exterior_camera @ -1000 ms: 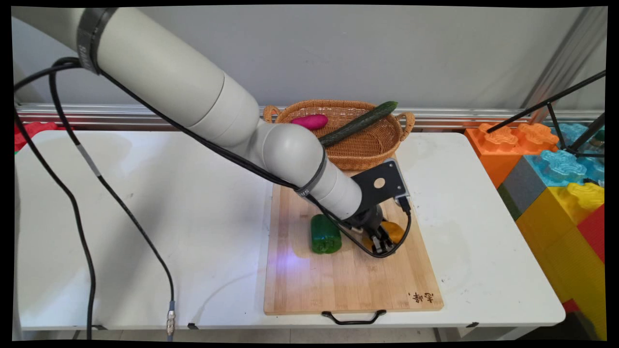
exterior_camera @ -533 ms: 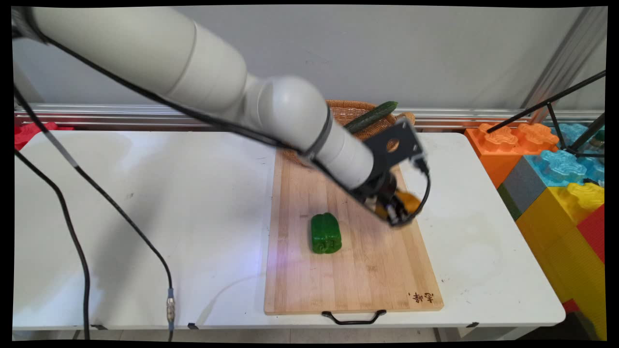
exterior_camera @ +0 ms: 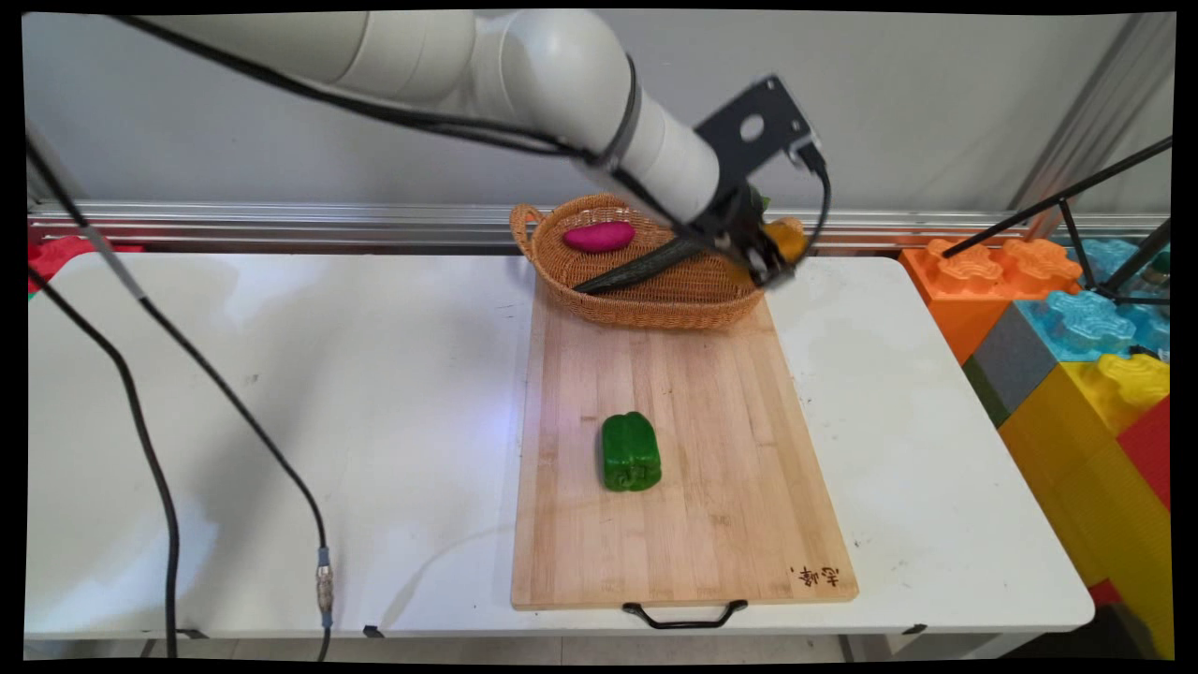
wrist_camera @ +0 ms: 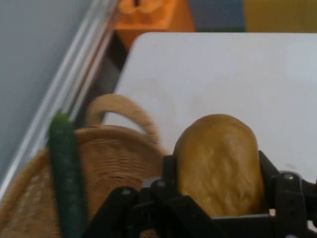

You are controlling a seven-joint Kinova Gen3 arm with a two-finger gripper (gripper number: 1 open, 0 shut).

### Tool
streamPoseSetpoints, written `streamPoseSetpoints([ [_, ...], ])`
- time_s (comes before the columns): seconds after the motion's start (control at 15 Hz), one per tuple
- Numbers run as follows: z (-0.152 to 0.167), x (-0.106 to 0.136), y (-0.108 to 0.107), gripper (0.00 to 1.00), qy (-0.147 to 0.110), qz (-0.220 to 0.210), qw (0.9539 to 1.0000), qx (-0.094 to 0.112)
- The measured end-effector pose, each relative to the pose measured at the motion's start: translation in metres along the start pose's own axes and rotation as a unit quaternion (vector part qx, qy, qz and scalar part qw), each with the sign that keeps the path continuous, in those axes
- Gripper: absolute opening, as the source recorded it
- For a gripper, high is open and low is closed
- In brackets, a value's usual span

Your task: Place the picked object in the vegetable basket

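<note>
The gripper (exterior_camera: 769, 265) clamps what looks like a yellow potato (wrist_camera: 218, 163) above the right rim of the basket (exterior_camera: 655, 304); a cucumber (wrist_camera: 67, 173) lies inside.

Cucumber (exterior_camera: 646, 267) slanting across basket (exterior_camera: 655, 304), purple vegetable (exterior_camera: 599, 236) at its left, green pepper mid-board

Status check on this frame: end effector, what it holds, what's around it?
End effector shut on yellow-orange vegetable, raised over the wicker basket's right handle. Cucumber and purple sweet potato in basket. Green pepper on cutting board.
</note>
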Motion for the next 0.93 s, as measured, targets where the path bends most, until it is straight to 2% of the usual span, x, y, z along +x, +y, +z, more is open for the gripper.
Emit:
streamPoseSetpoints([
  [0.13,0.012,-0.002,-0.026,0.00,-0.002,-0.009,0.9998,0.019],
  [0.4,0.056,-0.031,-0.060,0.00,-0.027,-0.030,0.9988,0.028],
  [0.67,0.096,-0.057,-0.079,0.00,-0.048,-0.048,0.9974,0.025],
  [0.87,0.115,-0.061,-0.085,0.00,-0.049,-0.051,0.9972,0.023],
  [0.93,0.119,-0.059,-0.086,1.00,-0.048,-0.051,0.9973,0.021],
])
